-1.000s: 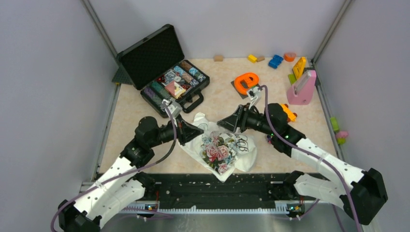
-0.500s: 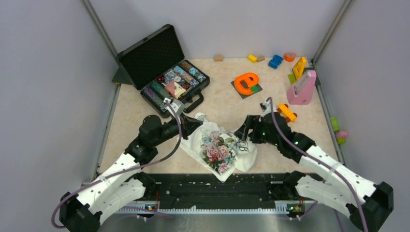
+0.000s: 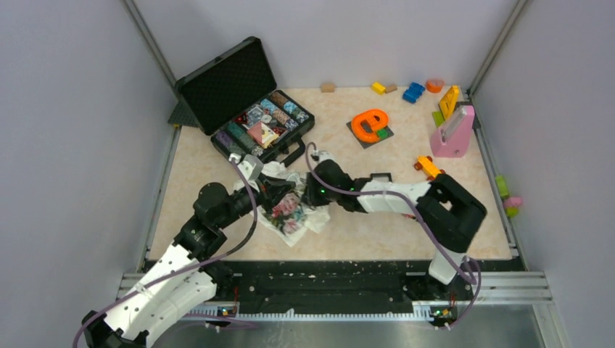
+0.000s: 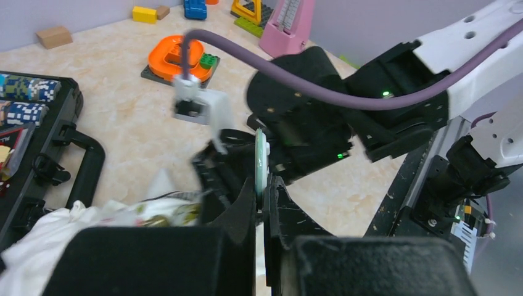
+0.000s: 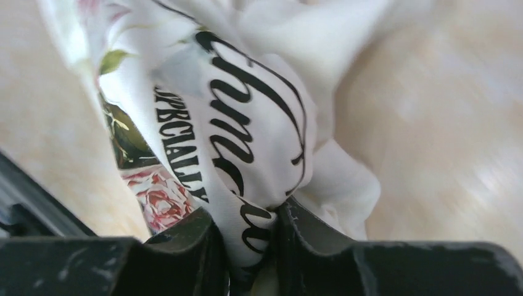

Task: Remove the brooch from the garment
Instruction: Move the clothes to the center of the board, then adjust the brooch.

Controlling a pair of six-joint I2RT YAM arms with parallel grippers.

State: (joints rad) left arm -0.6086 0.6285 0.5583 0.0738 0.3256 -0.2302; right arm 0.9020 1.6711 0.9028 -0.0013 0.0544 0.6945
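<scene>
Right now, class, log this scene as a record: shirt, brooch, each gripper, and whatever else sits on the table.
shirt: bunched on the table, between the grippers
brooch: not clearly seen in any view
right gripper: shut on a shirt fold with dark script
left gripper: shut on a thin pale disc, edge-on; cannot tell what it is
case: open, behind the shirt
toys: orange letter and pink stand, far right side
</scene>
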